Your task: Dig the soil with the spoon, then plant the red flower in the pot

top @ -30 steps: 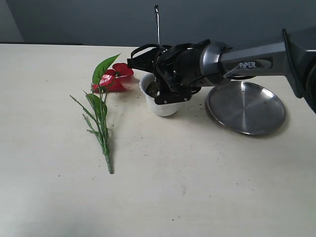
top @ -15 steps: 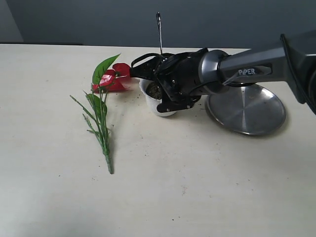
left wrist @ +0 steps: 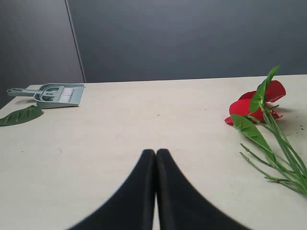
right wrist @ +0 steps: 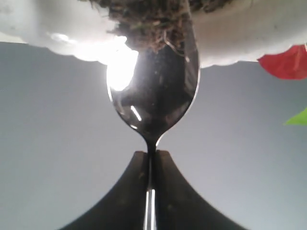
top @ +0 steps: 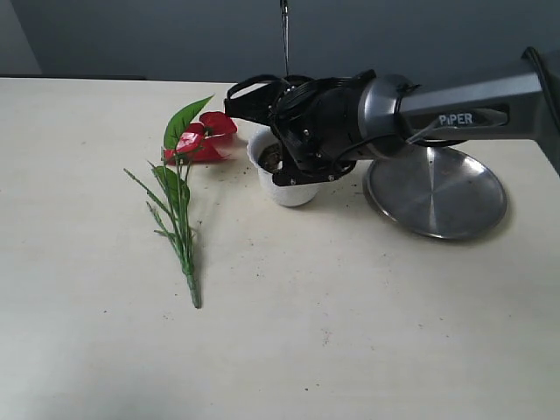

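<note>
- The right gripper [right wrist: 151, 155] pinches its two fingers tight on the thin neck of the spoon [right wrist: 154, 103].
- The spoon stands almost straight up. Its long handle points up and its round end points down.
- The tip of the spoon is pushed into the soil [right wrist: 148, 19].
- The soil sits inside the pot [top: 287, 192], and it looks dark and crumbly.
- The pot stands upright on the table [top: 306, 332], toward the back. The right gripper is right over it and hides part of its rim.
- The red flower [top: 203, 140] lies flat on the table, just beside the pot on the left in the outside view. Its red bloom is near the pot and its green stem points toward the front edge.
- A round metal plate [top: 437, 188] lies on the other side of the pot.
- A few dark crumbs [top: 236, 163] lie on the table by the pot.
- The left gripper [left wrist: 156, 154] has its fingers pressed together with nothing between them. It is well above the bare table, with the flower near it.
- A dustpan [left wrist: 57, 93] with a small brush and a loose green leaf [left wrist: 21, 115] lie farther off on the table.
</note>
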`<state>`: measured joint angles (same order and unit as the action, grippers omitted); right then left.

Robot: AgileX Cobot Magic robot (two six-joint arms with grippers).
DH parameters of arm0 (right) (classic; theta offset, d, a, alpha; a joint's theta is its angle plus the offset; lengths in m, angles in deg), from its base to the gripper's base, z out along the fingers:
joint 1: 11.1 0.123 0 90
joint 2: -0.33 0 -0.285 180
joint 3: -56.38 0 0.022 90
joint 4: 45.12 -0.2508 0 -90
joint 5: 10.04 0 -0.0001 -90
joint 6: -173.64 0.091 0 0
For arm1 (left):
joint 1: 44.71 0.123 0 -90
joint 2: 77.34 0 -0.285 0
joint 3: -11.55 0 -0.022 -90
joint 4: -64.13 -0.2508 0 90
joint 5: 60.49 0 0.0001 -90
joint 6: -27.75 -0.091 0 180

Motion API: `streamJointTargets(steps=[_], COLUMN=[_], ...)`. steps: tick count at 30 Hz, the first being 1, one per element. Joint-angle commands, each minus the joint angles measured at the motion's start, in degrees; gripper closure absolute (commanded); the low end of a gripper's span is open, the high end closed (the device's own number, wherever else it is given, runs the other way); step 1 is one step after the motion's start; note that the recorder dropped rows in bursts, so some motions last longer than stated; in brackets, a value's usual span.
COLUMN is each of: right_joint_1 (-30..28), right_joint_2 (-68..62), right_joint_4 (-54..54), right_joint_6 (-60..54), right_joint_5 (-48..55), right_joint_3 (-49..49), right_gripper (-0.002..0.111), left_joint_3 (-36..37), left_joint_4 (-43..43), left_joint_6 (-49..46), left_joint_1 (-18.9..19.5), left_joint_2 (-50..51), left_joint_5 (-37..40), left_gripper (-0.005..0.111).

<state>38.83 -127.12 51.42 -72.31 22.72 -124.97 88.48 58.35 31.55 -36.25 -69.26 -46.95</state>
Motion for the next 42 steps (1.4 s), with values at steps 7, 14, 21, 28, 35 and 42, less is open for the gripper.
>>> streamJointTargets(steps=[7,14,21,28,35,42], right_joint_1=[0.29,1.85,2.13,2.13,2.13,2.50], right_joint_2=[1.65,1.65,1.65,1.65,1.65,1.65], right_joint_4=[-2.21,-4.19,-4.05,-4.05,-7.54,-14.37], right_joint_6=[3.67,3.67,4.51,20.18,28.49,33.97], right_joint_5=[3.75,4.39,6.85,10.52,17.26,17.99], right_joint_3=[0.08,0.08,0.08,0.08,0.08,0.08], right_gripper=[0.109,0.109,0.109,0.109,0.109,0.109], left_joint_3=[0.30,0.30,0.30,0.30,0.30,0.30], left_joint_4=[0.11,0.11,0.11,0.11,0.11,0.11], left_joint_6=[0.12,0.12,0.12,0.12,0.12,0.12], left_joint_1=[0.04,0.04,0.04,0.04,0.04,0.04], left_joint_2=[-0.30,-0.30,-0.30,-0.30,-0.30,-0.30], left_joint_5=[0.11,0.11,0.11,0.11,0.11,0.11], left_gripper=[0.106,0.106,0.106,0.106,0.106,0.106])
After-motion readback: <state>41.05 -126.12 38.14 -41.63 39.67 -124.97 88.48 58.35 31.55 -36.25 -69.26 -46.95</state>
